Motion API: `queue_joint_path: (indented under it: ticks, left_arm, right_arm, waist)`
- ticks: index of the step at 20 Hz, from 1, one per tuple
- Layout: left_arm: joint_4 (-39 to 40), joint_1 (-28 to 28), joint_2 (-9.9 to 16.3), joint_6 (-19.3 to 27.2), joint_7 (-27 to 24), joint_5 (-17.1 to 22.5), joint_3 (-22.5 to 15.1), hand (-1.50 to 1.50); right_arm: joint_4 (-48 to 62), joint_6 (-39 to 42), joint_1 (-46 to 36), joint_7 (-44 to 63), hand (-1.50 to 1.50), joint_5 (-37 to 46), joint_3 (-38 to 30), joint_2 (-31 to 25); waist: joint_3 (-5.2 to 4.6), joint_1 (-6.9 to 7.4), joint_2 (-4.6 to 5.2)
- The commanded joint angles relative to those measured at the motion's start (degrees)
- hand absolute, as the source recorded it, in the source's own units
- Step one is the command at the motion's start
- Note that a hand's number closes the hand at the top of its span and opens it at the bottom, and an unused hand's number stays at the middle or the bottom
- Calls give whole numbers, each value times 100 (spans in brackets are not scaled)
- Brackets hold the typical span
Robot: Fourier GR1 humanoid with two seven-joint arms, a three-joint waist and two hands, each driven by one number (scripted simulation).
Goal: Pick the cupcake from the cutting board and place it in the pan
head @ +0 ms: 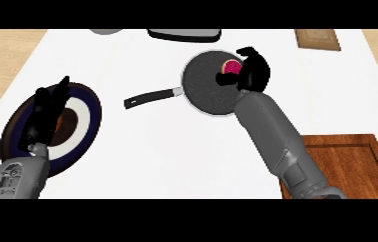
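The cupcake (232, 66), pink-topped, shows inside the dark round pan (207, 93) near its far right side. My right hand (251, 71) is over the pan with its fingers curled round the cupcake, hiding part of it. The pan's black handle (151, 96) points left across the white counter. The wooden cutting board (345, 161) lies at the lower right, partly behind my right forearm, with nothing visible on it. My left hand (46, 111) rests open at the left, fingers up, over a dark plate.
A dark blue-rimmed plate (83, 121) with a brown centre sits at the left under my left hand. A dark tray (184, 34) and a grey object (107, 31) lie at the far edge. A small wooden board (317, 39) is at the far right.
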Motion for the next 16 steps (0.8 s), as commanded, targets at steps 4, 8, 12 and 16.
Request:
queue_joint_path:
  ticks: [4, 8, 12, 16]
  left_arm:
    - [-113, -50, 72, -200, 56, 100, -11, 0]
    - [23, -139, -121, 11, 11, -14, -86, 0]
    - [127, -112, -26, -57, -110, -25, -52, 0]
    - [181, -95, 64, -59, -144, -28, 27, 0]
  right_arm:
    - [614, -395, -113, -1189, -150, -982, -398, 7]
    - [658, -735, -224, -1766, -150, -1304, -575, 7]
    - [553, -1302, -293, -2389, -150, -1634, -701, 7]
    - [513, -1826, -283, -2885, -150, -2071, -794, 6]
  waist:
    - [8, 129, 26]
    - [11, 120, 60]
    - [5, 109, 40]
    - [-1, 39, -19]
